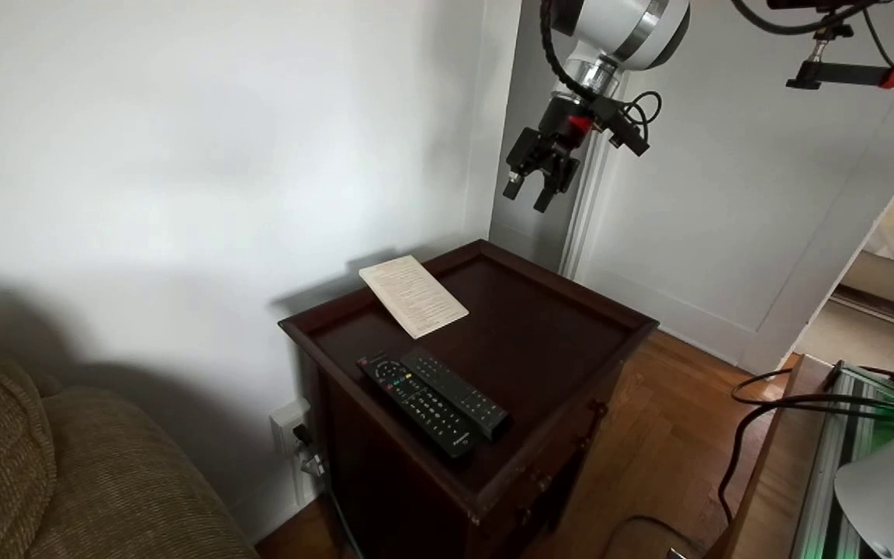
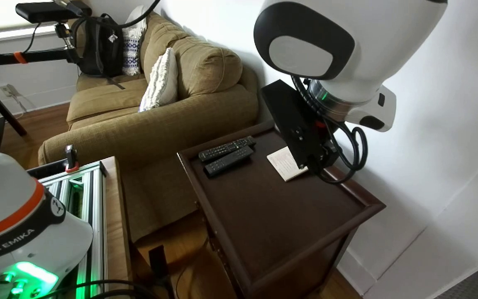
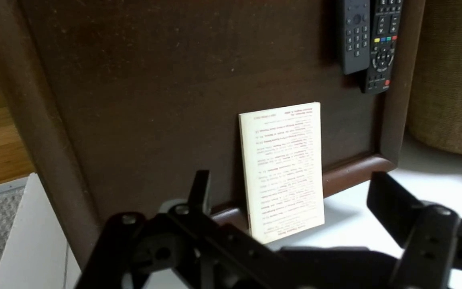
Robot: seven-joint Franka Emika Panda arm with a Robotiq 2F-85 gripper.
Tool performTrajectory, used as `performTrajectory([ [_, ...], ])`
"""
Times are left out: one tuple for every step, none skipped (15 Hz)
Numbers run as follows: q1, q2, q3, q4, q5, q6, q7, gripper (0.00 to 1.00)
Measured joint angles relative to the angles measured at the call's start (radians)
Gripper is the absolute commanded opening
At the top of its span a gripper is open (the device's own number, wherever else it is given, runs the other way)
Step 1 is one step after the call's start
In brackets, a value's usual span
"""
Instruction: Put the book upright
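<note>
The thin cream-white book [image 1: 414,296] lies at a slant on the dark brown side table [image 1: 548,326], with one end propped on the raised rim by the wall. Its printed face points up. In an exterior view the book [image 2: 284,162] is partly hidden by the arm. In the wrist view the book [image 3: 285,168] shows between the fingers but farther away, with its rim-side end sticking out past the rim. My gripper [image 1: 528,196] is open and empty, above the table and apart from the book. The fingers also show spread in the wrist view [image 3: 290,176].
Two black remotes, one with colored buttons [image 1: 416,404] and one plainer [image 1: 459,392], lie side by side near a table edge. A white wall [image 1: 222,155] stands close behind the book's propped end. A brown sofa [image 2: 160,120] stands beside the table.
</note>
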Motion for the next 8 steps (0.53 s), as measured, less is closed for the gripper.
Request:
performTrajectory([
  [-0.022, 0.014, 0.019, 0.006, 0.024, 0.0, -0.003, 1.0],
  [-0.045, 0.033, 0.039, 0.015, 0.059, 0.0, -0.02, 1.0],
  [-0.067, 0.057, 0.057, 0.028, 0.095, 0.0, -0.048, 1.0],
  [-0.086, 0.084, 0.076, 0.044, 0.13, 0.0, -0.083, 1.0],
  [-0.103, 0.112, 0.093, 0.062, 0.16, 0.0, -0.118, 1.0],
  [-0.114, 0.14, 0.105, 0.082, 0.175, 0.0, -0.146, 1.0],
  [-0.122, 0.167, 0.116, 0.101, 0.184, 0.0, -0.166, 1.0],
  [-0.127, 0.196, 0.124, 0.122, 0.185, 0.0, -0.181, 1.0],
])
